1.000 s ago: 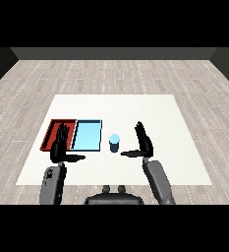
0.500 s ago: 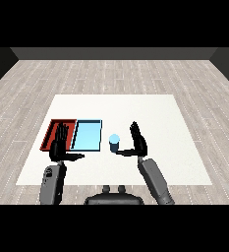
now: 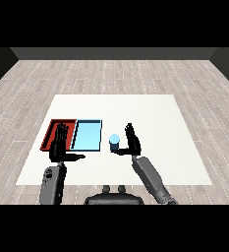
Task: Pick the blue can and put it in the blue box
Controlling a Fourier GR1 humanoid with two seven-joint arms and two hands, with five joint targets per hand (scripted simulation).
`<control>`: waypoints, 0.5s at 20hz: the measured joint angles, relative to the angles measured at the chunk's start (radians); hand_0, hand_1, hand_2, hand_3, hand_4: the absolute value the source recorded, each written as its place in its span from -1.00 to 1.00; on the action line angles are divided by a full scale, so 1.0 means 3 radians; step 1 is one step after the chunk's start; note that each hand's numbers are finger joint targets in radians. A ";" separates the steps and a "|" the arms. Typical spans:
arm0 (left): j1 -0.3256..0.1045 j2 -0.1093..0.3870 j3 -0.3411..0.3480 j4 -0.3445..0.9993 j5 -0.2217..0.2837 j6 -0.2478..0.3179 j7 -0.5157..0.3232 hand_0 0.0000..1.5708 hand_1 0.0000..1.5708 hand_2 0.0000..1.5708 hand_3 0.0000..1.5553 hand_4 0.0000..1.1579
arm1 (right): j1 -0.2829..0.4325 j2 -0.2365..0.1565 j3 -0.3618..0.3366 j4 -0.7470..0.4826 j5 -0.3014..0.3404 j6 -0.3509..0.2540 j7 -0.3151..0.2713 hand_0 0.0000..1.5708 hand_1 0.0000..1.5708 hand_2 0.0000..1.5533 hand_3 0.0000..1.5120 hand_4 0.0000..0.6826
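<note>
The small blue can (image 3: 114, 142) stands upright on the white table (image 3: 155, 118), just right of the light blue tray (image 3: 86, 135). My right hand (image 3: 131, 141) is raised beside the can on its right, fingers straight and open, thumb reaching under the can's near side. It is close to the can without curling round it. My left hand (image 3: 59, 145) hovers open over the near edge of the red tray (image 3: 52, 131), fingers straight up and thumb pointing right.
The red and light blue trays lie side by side at the table's left. White table surface stretches to the right and behind the can. Grey plank floor surrounds the table.
My right hand has moved left toward the can, from well to its right to right beside it. The left hand and the can have stayed in place.
</note>
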 measured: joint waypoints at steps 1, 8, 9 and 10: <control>0.0006 0.0028 0.0028 -0.0003 0.0035 -0.0037 0.0004 -1.00 -1.00 -1.00 -1.00 -1.00 | 0.0054 0.0000 0.0054 -0.0006 -0.0034 -0.0015 -0.0042 -1.00 -1.00 -1.00 -1.00 -1.00; -0.0043 0.0032 0.0070 0.0109 0.0051 -0.0063 -0.0061 -1.00 -1.00 -1.00 -1.00 -1.00 | -0.0064 0.0000 0.0155 0.0416 -0.0367 0.0012 -0.0312 -1.00 -1.00 -1.00 -1.00 -1.00; -0.0061 0.0030 0.0062 0.0124 0.0037 -0.0056 -0.0054 -1.00 -1.00 -1.00 -1.00 -1.00 | -0.0099 0.0000 0.0218 0.0468 -0.0429 -0.0030 -0.0344 -1.00 -1.00 -1.00 -1.00 -1.00; -0.0049 0.0046 0.0084 0.0117 0.0060 -0.0077 -0.0058 -1.00 -1.00 -1.00 -1.00 -1.00 | -0.0151 0.0000 0.0251 0.0513 -0.0493 -0.0073 -0.0388 -1.00 -1.00 -1.00 -1.00 -1.00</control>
